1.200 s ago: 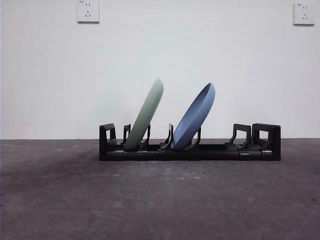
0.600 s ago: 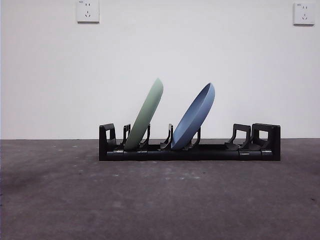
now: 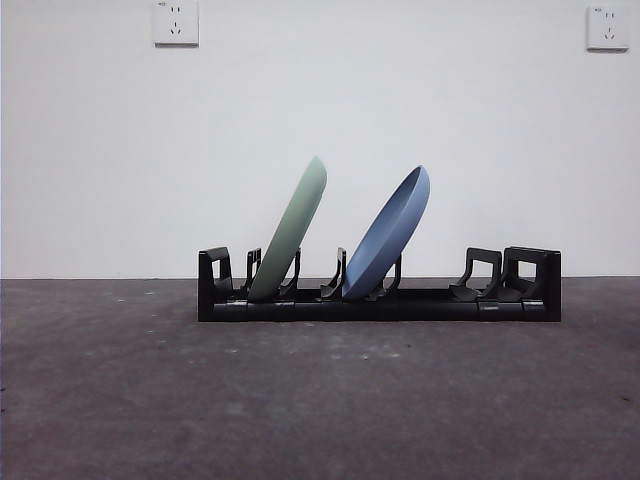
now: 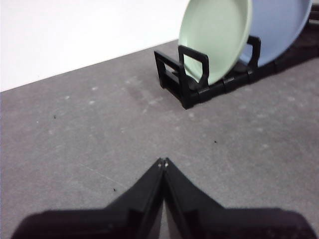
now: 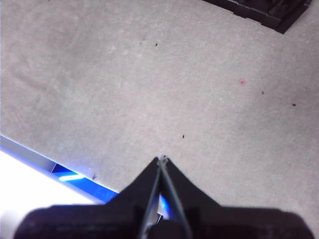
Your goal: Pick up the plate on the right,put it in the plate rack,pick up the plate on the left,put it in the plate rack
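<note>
Now two plates stand in one rack (image 3: 380, 300): green plate (image 3: 290, 230) near its left end, blue plate (image 3: 388, 232) toward the middle, both tilted with top rims leaning right in the front view. Rack's long axis runs left-right across the table (image 3: 320, 400), near the wall. Two wall sockets (image 3: 176, 22); no legible writing. Left gripper (image 4: 163, 162) clenched, empty, above bare table well apart from the rack. Right gripper (image 5: 162, 159) clenched, empty, near the table edge.

2 plates (image 3: 290, 232) lean in the plate rack (image 3: 380, 300); rack on the table (image 3: 320, 400).
</note>
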### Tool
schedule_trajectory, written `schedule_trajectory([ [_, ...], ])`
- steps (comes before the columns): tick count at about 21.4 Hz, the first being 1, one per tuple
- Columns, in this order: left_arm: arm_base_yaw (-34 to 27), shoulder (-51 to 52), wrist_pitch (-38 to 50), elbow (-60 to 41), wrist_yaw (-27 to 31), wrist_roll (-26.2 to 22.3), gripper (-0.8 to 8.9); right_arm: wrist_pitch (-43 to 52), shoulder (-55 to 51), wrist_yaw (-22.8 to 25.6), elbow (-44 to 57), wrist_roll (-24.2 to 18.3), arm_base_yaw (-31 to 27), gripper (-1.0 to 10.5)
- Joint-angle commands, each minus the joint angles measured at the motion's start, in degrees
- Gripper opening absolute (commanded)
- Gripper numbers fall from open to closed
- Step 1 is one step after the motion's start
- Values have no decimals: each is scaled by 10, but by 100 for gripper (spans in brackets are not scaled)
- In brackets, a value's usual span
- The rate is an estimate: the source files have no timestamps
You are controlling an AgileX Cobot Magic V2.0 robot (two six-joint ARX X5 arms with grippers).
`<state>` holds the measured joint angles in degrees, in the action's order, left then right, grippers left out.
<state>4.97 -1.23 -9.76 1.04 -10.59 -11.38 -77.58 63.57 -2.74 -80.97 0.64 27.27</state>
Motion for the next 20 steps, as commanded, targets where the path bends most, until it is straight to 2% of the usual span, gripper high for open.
schedule_trajectory([
  [1,-2,10,8,-6,1,16,-3,-12,1,3,1,3,1,2],
  [15,-2,-21,8,-6,1,19,-3,-6,-3,3,1,2,0,2],
  [17,-2,-26,8,-6,1,19,-3,6,-35,47,1,-13,-14,2],
  [18,-2,-27,8,-6,1,19,-3,21,-55,59,1,-35,-27,2],
  [19,-2,-29,8,-6,1,19,-3,43,-80,59,2,-55,-44,2],
  [20,-2,-29,8,-6,1,19,-3,78,-106,52,2,-57,-63,2],
])
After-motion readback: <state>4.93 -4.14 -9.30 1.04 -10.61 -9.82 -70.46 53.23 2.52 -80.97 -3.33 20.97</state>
